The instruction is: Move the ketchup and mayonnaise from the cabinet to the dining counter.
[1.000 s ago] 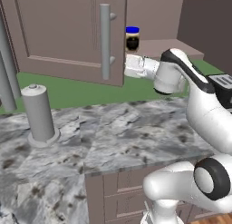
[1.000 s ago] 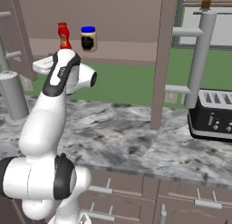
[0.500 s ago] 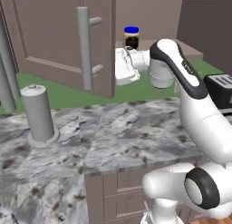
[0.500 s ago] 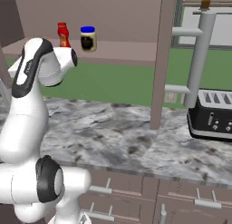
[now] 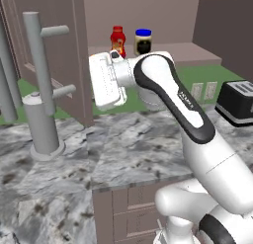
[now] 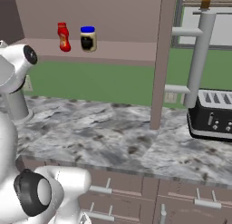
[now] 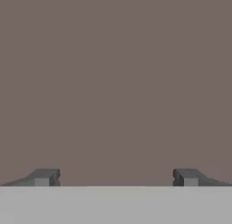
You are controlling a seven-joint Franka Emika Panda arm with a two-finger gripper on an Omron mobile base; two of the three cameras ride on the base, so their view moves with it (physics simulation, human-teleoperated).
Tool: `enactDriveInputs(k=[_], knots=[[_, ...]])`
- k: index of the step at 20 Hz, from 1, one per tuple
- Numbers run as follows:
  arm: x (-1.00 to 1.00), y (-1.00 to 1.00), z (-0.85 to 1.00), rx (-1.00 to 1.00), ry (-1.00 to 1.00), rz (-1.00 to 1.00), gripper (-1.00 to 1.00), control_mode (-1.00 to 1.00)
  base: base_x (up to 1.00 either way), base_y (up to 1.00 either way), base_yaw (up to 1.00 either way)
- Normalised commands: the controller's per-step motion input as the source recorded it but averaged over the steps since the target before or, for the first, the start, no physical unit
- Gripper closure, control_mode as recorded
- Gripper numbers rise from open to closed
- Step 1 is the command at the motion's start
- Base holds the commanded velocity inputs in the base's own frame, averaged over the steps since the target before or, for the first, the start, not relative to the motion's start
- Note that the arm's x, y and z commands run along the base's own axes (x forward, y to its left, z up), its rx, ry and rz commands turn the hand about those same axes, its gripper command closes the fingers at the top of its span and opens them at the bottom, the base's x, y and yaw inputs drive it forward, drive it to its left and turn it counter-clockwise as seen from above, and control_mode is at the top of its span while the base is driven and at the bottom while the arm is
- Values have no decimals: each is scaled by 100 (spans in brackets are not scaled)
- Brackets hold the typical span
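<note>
The ketchup [image 6: 63,36] and the mayonnaise [image 6: 88,38] stand upright, just beside each other, on the inner shelf of the open cabinet [image 6: 113,50], ketchup to the left, both toward the middle of the shelf. The gripper [image 7: 116,177] has its jaws spread wide with nothing between them; its camera faces a plain brownish-mauve surface, likely the cabinet door [image 5: 59,45] beside the hand. The ketchup bottle is probably light, slightly yielding plastic with a smooth skin, best taken across its body below the cap. The mayonnaise jar looks stiff, heavier and possibly breakable; grip its squat body under the blue lid, squarely, to avoid slipping.
</note>
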Motion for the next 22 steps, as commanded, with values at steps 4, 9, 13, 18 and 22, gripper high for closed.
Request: enactDriveInputs(k=[4,9,13,18,22], knots=[[0,61,-19,0,-8,-14,-100,-100,0,0,0],[17,48,-35,0,-1,-15,-100,-100,0,0,0],[36,24,-27,0,0,-7,-100,-100,0,0,0],[4,-46,-20,0,0,0,-100,-100,0,0,0],[-4,-71,-1,0,0,-14,-100,-100,0,0,0]])
